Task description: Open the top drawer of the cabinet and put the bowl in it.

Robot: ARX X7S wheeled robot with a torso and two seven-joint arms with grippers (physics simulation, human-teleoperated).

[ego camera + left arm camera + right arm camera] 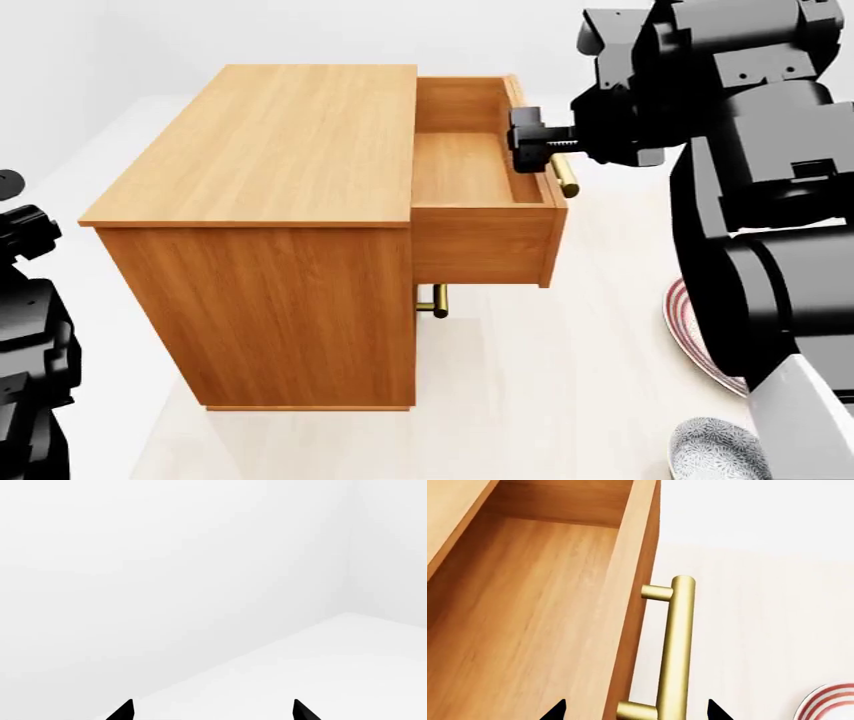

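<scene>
The orange-brown cabinet stands on the pale floor with its top drawer pulled out and its inside bare. My right gripper hangs at the drawer's front. In the right wrist view this gripper is open, its black tips standing wide on either side of the drawer front and the brass handle without pinching them. The grey-blue speckled bowl sits on the floor at the lower right, apart from both grippers. My left gripper is open and faces only white wall and floor.
A flat white plate with red rings lies on the floor right of the cabinet, partly behind my right arm; its edge shows as the plate in the right wrist view. A lower drawer's brass handle sticks out under the open drawer. My left arm is at the cabinet's left.
</scene>
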